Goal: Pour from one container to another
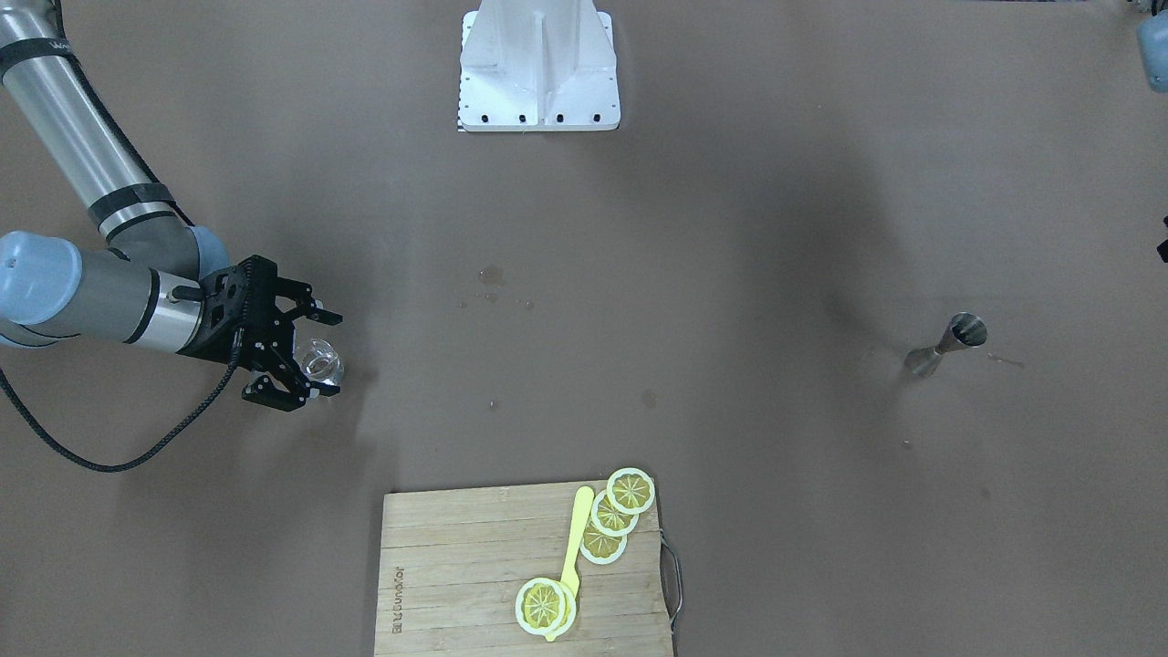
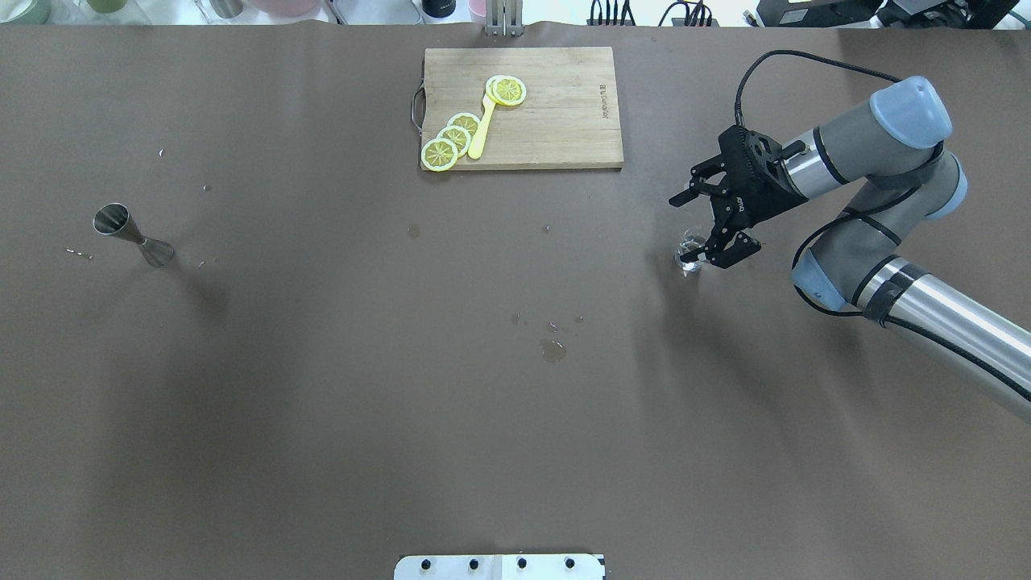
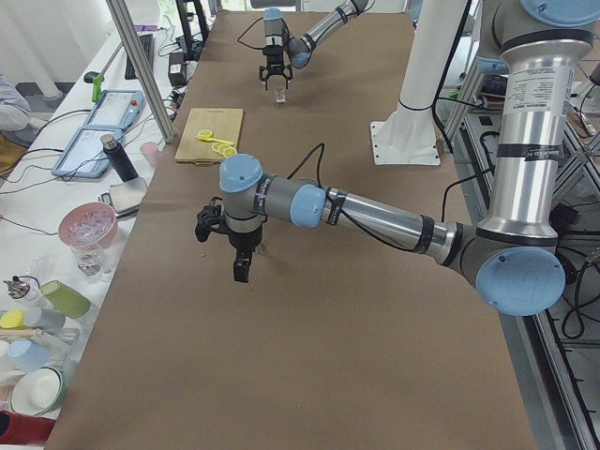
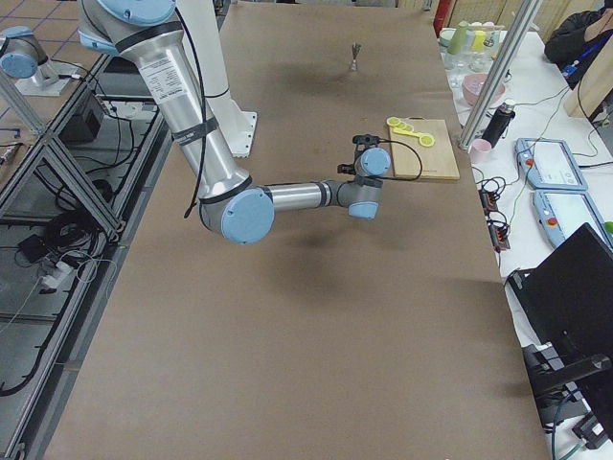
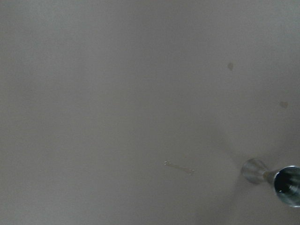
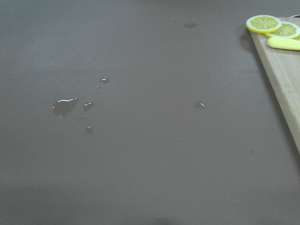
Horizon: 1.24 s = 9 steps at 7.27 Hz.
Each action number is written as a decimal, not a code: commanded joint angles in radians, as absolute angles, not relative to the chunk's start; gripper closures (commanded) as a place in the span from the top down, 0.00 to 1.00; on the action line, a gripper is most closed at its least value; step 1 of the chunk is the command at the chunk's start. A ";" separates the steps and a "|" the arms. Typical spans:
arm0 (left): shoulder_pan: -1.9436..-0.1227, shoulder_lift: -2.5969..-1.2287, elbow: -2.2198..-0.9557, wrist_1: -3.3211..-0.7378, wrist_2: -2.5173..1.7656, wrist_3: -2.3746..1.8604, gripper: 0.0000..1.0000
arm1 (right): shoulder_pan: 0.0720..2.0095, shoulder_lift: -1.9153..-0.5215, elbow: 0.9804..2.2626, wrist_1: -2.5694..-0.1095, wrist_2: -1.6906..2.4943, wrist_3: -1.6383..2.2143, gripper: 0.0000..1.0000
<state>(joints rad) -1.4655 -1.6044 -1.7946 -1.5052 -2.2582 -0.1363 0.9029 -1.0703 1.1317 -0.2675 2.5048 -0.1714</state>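
The small clear glass cup stands on the brown table between the fingers of my right gripper, closer to the finger nearer the robot. That gripper is open, its jaws spread wider than the cup. The grey steel jigger stands upright far off on the other side of the table. It also shows at the lower right of the left wrist view. My left gripper hangs above the table in the exterior left view only, and it is open.
A wooden cutting board with lemon slices and a yellow utensil lies at the far middle edge. Small water drops dot the table's centre. The white robot mount sits at the near middle edge.
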 commanded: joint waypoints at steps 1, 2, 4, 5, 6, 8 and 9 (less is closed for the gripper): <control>-1.560 -1.594 -1.755 -1.398 -2.286 0.065 0.99 | 0.951 -1.014 1.134 -0.276 2.485 -0.019 1.00; -1.583 -1.592 -1.726 -1.397 -2.289 0.162 0.99 | 0.966 -0.991 1.135 -0.275 2.411 0.070 1.00; -1.583 -1.542 -1.688 -1.495 -2.408 0.186 0.99 | 0.979 -0.954 1.143 -0.278 2.231 0.231 1.00; -1.585 -1.511 -1.689 -1.518 -2.413 0.186 0.99 | 0.986 -0.953 1.179 -0.338 2.156 0.301 1.00; -1.585 -1.502 -1.687 -1.540 -2.413 0.184 0.99 | 0.998 -0.953 1.212 -0.432 2.105 0.305 1.00; -1.586 -1.503 -1.695 -1.545 -2.414 0.179 0.99 | 1.041 -0.960 1.282 -0.681 2.054 0.305 1.00; -1.586 -1.500 -1.698 -1.545 -2.414 0.181 0.99 | 1.057 -0.963 1.322 -0.825 2.021 0.305 1.00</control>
<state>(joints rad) -1.5855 -1.5032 -1.6948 -1.5429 -2.4136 0.1807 1.0344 -0.9588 1.2724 -0.6517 2.0579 0.3039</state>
